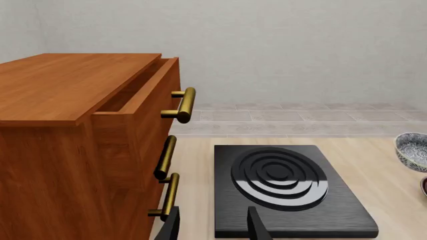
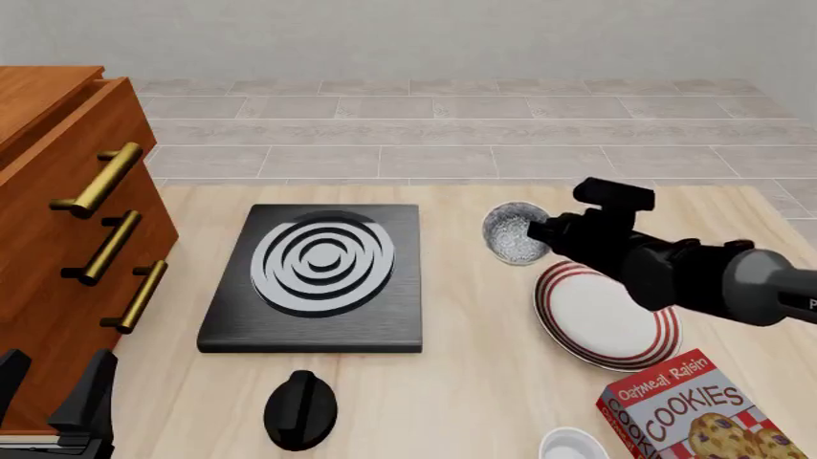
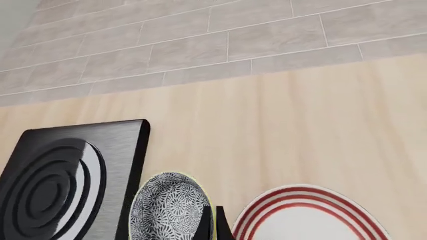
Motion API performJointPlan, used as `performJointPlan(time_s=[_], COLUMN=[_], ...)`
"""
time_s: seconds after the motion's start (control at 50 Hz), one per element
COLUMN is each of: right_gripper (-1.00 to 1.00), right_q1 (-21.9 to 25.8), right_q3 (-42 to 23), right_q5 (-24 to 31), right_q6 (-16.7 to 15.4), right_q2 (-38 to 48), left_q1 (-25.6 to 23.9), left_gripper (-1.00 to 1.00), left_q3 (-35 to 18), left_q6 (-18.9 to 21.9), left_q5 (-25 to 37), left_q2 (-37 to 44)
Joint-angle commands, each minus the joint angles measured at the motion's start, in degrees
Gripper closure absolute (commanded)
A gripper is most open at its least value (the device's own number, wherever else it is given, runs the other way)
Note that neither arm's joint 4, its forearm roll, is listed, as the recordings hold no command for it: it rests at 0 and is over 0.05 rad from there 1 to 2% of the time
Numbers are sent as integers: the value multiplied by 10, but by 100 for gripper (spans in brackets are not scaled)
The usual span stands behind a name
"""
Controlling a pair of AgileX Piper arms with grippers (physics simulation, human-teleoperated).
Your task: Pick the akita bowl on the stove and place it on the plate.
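Note:
The akita bowl [image 2: 512,234], dark outside and speckled inside, is off the stove [image 2: 320,277], between the stove's far right corner and the far rim of the red-striped plate [image 2: 607,320]. My right gripper [image 2: 546,232] is shut on the bowl's rim. In the right wrist view the bowl [image 3: 167,210] sits just left of the closed fingers [image 3: 208,225], with the plate [image 3: 313,217] on the other side and the stove [image 3: 60,175] to the left of the bowl. My left gripper [image 2: 52,392] stands open and empty at the near left. Its wrist view shows the stove [image 1: 287,190] and the bowl [image 1: 412,150].
A wooden drawer cabinet [image 2: 64,220] with brass handles stands at the left, its top drawer slightly open [image 1: 133,95]. A round black knob [image 2: 300,409] lies in front of the stove. A cookies box [image 2: 676,416] and a plain white bowl [image 2: 572,446] sit near the front right.

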Motion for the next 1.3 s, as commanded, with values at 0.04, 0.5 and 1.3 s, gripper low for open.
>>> performJointPlan(time_s=[0.04,0.5,1.3], right_gripper=[100,100,100], right_q1=[-28,-77,-142], right_q3=[22,60,118], right_q5=[-22,-66,-115], right_q6=[5,7,-6], right_q2=[-6,2,17], left_q1=[0,0,0], left_gripper=[-100,-100,-100], left_q3=[0,0,0], left_q6=[0,0,0], left_q5=[0,0,0], left_q2=[0,0,0])
